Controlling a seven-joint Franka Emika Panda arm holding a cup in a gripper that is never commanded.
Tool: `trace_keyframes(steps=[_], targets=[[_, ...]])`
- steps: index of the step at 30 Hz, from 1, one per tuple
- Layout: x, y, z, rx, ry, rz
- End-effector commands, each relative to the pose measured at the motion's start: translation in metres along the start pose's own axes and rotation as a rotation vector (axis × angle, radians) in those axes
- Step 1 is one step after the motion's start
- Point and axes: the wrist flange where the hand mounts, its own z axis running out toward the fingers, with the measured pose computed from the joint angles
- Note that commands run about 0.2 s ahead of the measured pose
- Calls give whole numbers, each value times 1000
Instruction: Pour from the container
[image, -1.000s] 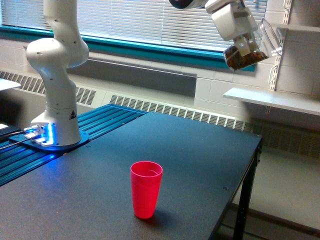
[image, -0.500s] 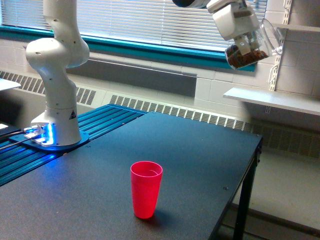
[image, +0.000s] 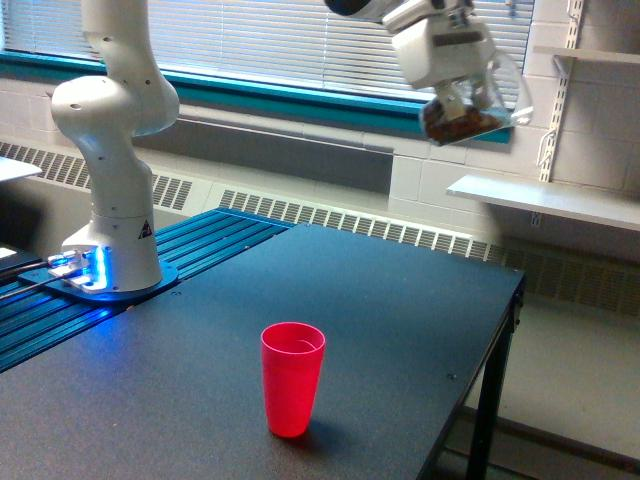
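- The white robot arm (image: 115, 150) is cut off at the top of frame; there's a small dark triangle sticker on its base, too tiny to read.
- One opaque red plastic cup (image: 292, 378) stands upright on the dark table (image: 400, 300), whatever's inside is hidden.
- One clear rounded plastic cup (image: 475, 105), tilted, brown bits inside, is up high near the window blinds, well above the table.
- The white gripper (image: 460, 100) is clamped around that clear cup, fingertips hard to make out.
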Motion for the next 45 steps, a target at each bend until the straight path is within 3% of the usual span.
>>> trace_keyframes(steps=[1, 16, 22, 36, 45], targets=[[6, 30, 0, -41, 8, 123], [-3, 94, 12, -144, -22, 301], [-6, 118, 17, -192, -39, 338], [5, 172, 28, -263, -86, 443], [11, 198, 37, -274, -114, 477]])
